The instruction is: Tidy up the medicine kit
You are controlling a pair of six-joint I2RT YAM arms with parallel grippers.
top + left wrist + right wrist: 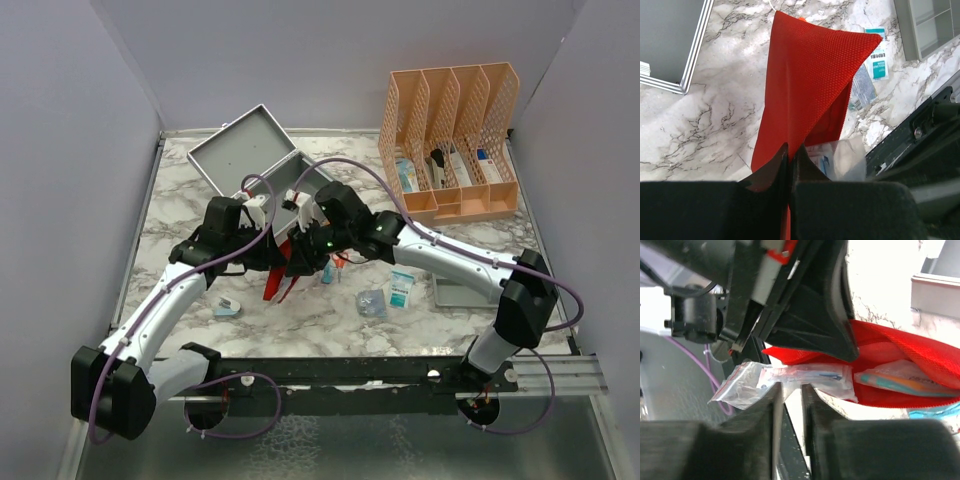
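1. Red woven fabric marks the pouch (805, 75), which hangs over the middle of the marble tabletop (180, 200) with its mouth gaping.
2. The left gripper (790, 152) is clenched on one edge of the pouch, and the cloth runs straight between its closed fingers.
3. The right gripper (791, 390) sits at the pouch's mouth, its jaws standing a little apart.
4. A clear plastic bag (755, 382) lies just above the right gripper's tips, one end tucked into the pouch and the other end sticking out. Whether the fingers touch the bag cannot be told.
5. A teal-and-orange packet (900, 381) shows inside the pouch, beside the bag.
6. The medicine kit (250, 150) stands near the rear edge of the tabletop, left of centre. Its lid is thrown open toward the rear left corner. It sits behind both grippers and apart from the pouch.
7. An orange mesh file organizer (450, 100) stands upright in the rear right corner, with packets in its slots.
8. A shallow grey tray (460, 292) lies near the right edge toward the front, partly under the right arm.
9. A teal-and-white sachet (402, 288) and a grey blister pack (372, 302) lie flat on the marble between the tray and the pouch.
10. Another small pack (228, 307) lies toward the front left of the pouch.
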